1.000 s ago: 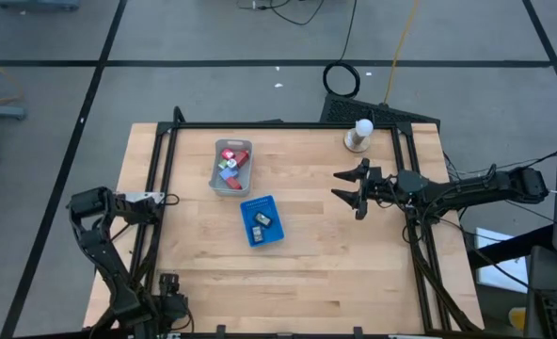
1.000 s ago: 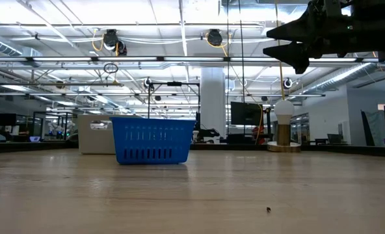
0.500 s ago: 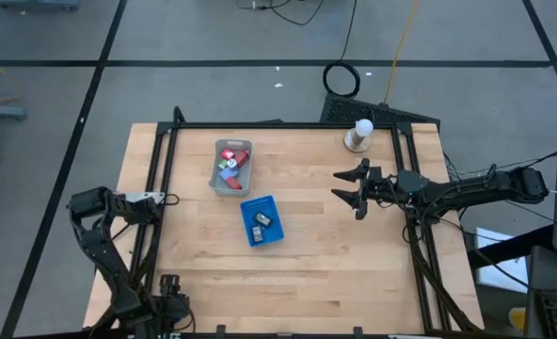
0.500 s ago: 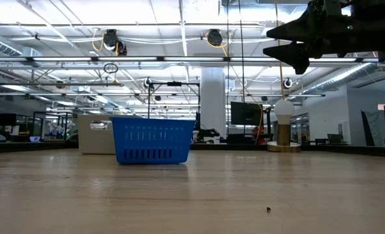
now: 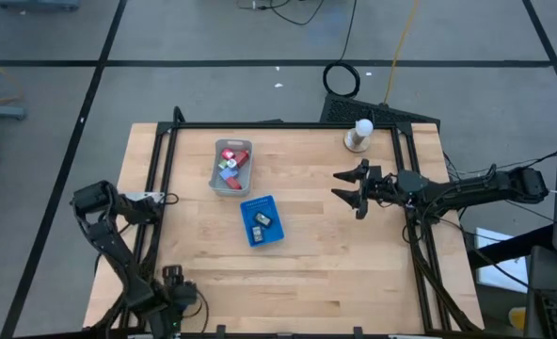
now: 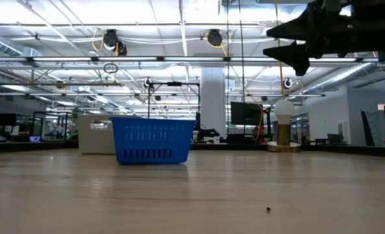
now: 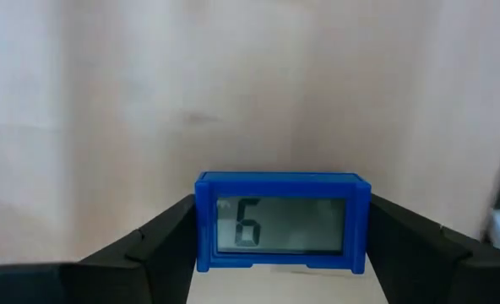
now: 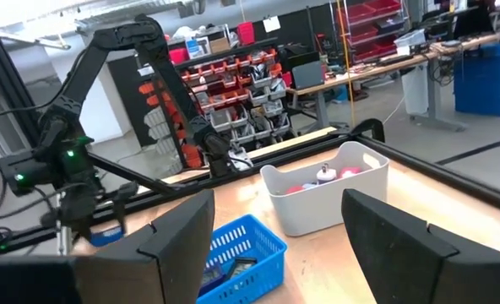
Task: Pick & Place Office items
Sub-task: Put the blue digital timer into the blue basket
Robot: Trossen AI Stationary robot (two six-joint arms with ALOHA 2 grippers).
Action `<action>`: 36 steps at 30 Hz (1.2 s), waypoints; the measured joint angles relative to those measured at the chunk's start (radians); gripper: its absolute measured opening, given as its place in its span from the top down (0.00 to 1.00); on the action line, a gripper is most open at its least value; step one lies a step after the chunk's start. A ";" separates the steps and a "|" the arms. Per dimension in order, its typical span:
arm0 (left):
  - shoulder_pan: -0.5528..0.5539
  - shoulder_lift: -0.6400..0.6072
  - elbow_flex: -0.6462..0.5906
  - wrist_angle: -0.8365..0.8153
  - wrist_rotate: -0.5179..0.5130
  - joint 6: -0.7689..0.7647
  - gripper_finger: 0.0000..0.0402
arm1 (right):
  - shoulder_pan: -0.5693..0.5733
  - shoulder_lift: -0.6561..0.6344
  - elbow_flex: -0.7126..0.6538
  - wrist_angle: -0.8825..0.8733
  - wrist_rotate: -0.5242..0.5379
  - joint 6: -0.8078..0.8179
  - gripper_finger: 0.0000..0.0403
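Office items (image 5: 231, 166), tiny and multicoloured, fill the grey tray (image 5: 216, 176) at 11 o'clock; right gripper (image 5: 346, 186) hovers spread, empty.

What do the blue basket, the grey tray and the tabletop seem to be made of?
The blue basket looks like moulded plastic: uniform bright colour, with thin slotted walls. The grey tray also seems plastic: smooth, pale, matte, with rounded rims and thin walls. The tabletop looks like light wood, probably sealed or varnished: pale planks with grain lines and a faint sheen in the low view.
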 joint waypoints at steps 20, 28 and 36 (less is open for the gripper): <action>0.378 -0.281 0.003 -0.002 -0.208 -0.207 0.30 | 0.000 0.000 0.000 0.019 0.029 0.096 0.38; 0.526 -0.315 0.003 0.042 -0.225 -0.134 0.30 | 0.000 0.000 0.000 0.093 0.057 0.093 0.38; 0.697 -0.349 0.003 0.283 -0.228 -0.141 0.30 | 0.000 0.000 0.000 0.121 0.144 -0.019 0.38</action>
